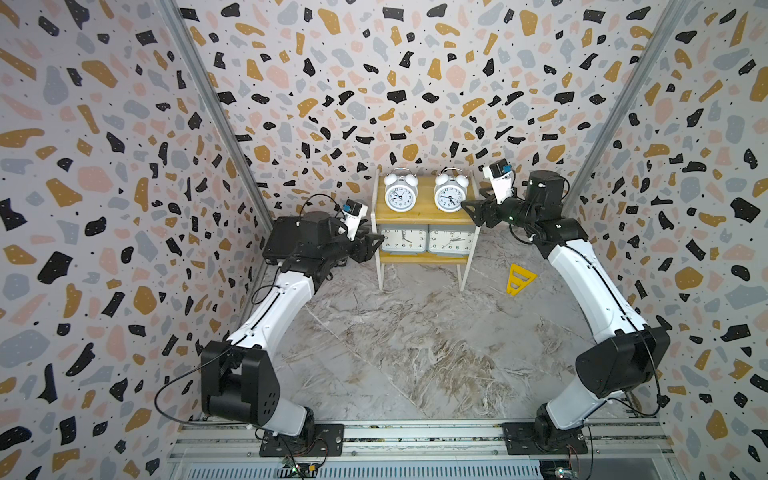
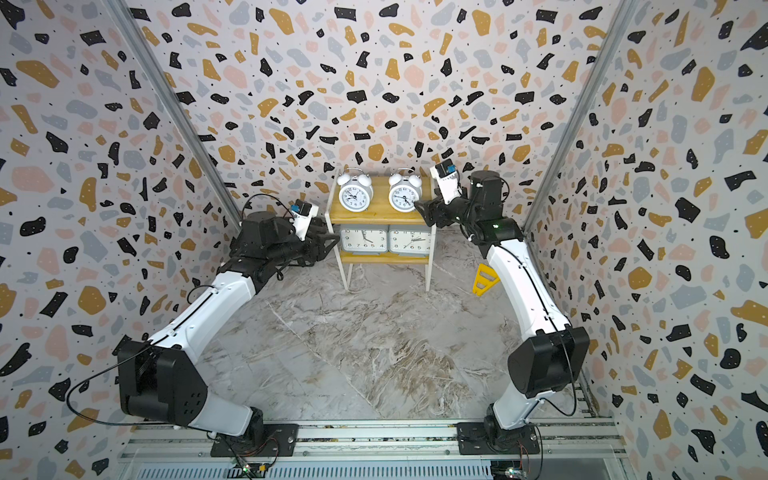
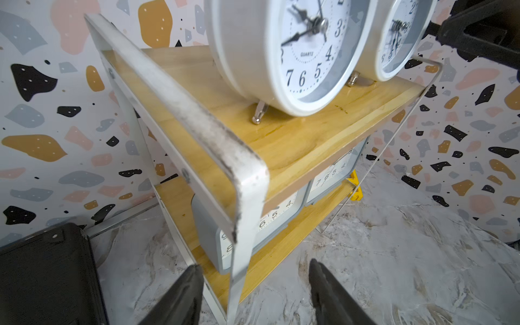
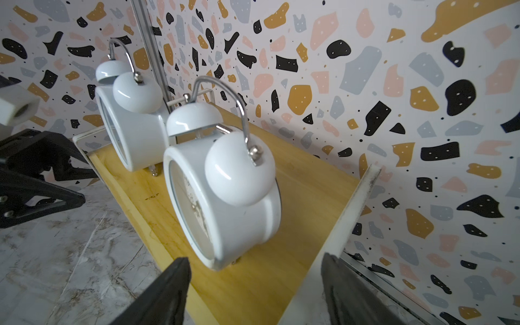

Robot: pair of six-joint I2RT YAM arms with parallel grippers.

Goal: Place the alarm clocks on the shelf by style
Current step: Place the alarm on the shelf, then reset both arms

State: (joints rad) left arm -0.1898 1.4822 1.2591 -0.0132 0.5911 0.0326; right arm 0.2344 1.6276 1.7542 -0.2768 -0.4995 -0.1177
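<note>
**Shelf**
- Top tier: two round clocks, side by side, upright.
- Lower tier: two grey clocks, side by side, faces out.
- The sorting looks complete to me.

**Left gripper**: fingers spread, empty, straddling the shelf's end. I cannot judge whether they touch it.

**Right gripper**: fingers spread, empty, just beside the nearer round clock.

**Note:** I'd back each arm straight out, level, so no finger hooks the shelf or nudges a clock.

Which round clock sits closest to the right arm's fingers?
The round clock at the shelf's right end, just beside those fingers; its twin stands toward the left end.
</note>
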